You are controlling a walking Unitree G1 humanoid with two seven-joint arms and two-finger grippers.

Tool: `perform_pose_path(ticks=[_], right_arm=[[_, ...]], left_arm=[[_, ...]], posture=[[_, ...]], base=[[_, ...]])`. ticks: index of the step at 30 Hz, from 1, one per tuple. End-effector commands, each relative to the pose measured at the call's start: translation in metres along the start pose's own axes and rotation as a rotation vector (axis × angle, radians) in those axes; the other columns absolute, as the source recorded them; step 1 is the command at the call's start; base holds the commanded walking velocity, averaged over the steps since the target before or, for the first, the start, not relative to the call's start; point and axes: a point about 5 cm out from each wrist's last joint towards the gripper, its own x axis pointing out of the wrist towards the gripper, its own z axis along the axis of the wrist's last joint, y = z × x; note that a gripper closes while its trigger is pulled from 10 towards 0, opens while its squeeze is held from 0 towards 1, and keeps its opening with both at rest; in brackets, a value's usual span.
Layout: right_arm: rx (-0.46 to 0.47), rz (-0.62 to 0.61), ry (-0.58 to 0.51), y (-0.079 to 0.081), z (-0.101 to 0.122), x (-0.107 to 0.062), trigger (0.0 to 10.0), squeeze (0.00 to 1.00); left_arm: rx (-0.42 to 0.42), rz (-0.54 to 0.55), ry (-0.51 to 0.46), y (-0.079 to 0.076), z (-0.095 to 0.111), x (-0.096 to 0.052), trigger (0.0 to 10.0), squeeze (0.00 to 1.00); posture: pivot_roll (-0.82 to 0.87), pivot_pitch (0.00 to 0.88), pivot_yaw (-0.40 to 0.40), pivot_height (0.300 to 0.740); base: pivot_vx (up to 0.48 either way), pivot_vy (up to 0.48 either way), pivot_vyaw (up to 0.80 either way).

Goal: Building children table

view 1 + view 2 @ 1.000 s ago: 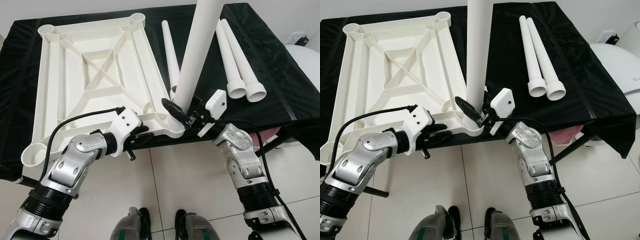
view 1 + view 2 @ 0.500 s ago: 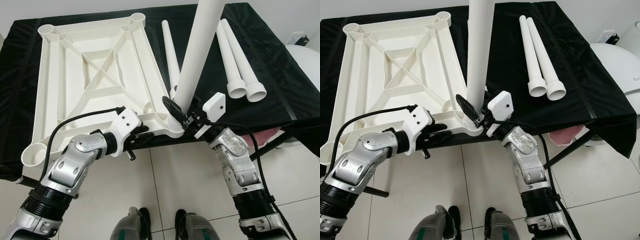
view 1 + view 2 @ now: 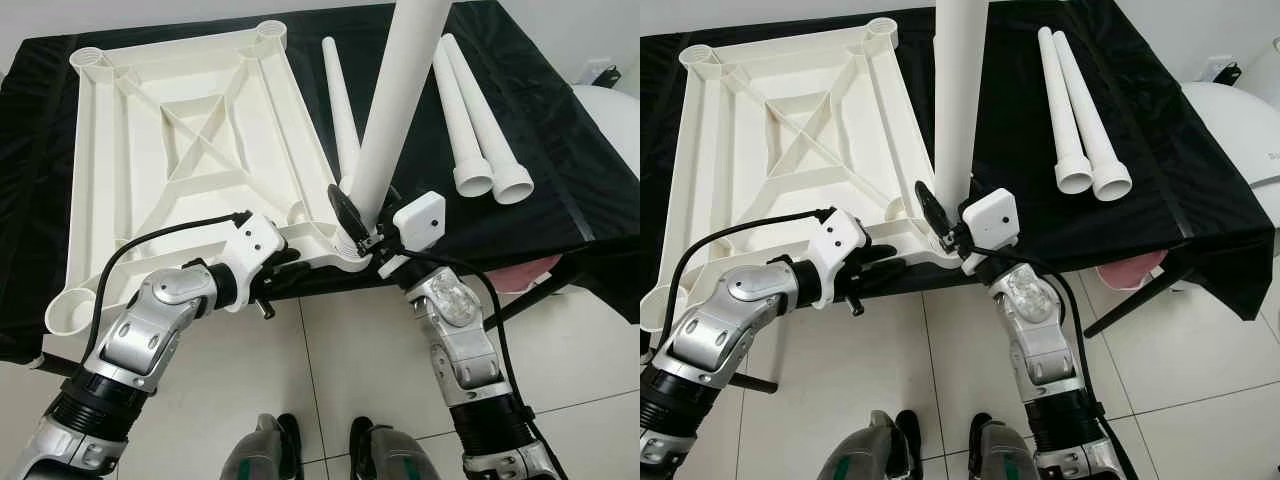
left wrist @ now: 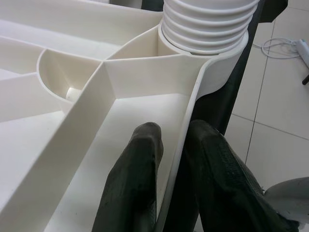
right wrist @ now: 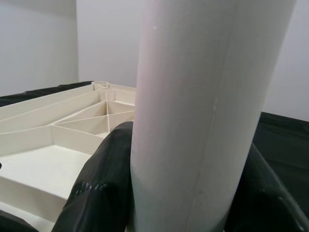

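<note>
left hand (image 4: 171, 159) pinched on near rim of tabletop (image 3: 190, 150) | right hand (image 3: 362, 228) clamped around upright leg (image 3: 395, 110) seated in tabletop's near corner socket | three loose legs (image 3: 480, 110) beyond, on black worktop (image 3: 560, 170)

black-draped table (image 3: 560, 190) on tiled floor (image 3: 340, 370), upside-down white tabletop (image 3: 190, 150) at left, 1 loose leg (image 3: 340, 115) beside it, 2 legs (image 3: 480, 120) paired at right

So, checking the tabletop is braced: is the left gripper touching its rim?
Touching. In the left wrist view, the left gripper has its fingers pinching the tabletop's rim.
</note>
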Motion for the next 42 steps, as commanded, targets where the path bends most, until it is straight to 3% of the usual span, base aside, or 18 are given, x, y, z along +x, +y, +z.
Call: perform_pose_path(ticks=[1, 5, 15, 42], right_arm=[[-0.016, -0.077, 0.118, -0.011, -0.02, -0.014, 10.0, 0.0], [-0.067, -0.183, 0.129, -0.012, -0.021, -0.017, 10.0, 0.0], [-0.121, -0.304, 0.12, -0.014, -0.016, -0.014, 10.0, 0.0], [-0.101, -0.529, 0.167, -0.03, -0.022, -0.025, 10.0, 0.0]], left_arm=[[0.065, -0.021, -0.088, 0.003, 0.023, -0.005, 10.0, 0.0], [0.068, -0.022, -0.089, 0.003, 0.023, -0.005, 10.0, 0.0], [0.068, -0.024, -0.09, 0.003, 0.023, -0.005, 10.0, 0.0], [0.072, -0.04, -0.091, 0.002, 0.024, -0.006, 10.0, 0.0]], posture=[[-0.05, 0.228, 0.02, 0.74], [-0.05, 0.224, 0.023, 0.74], [-0.05, 0.217, 0.024, 0.74], [-0.05, 0.213, 0.034, 0.74]], base=[[0.0, 0.0, 0.0], [0.0, 0.0, 0.0], [0.0, 0.0, 0.0], [0.0, 0.0, 0.0]])
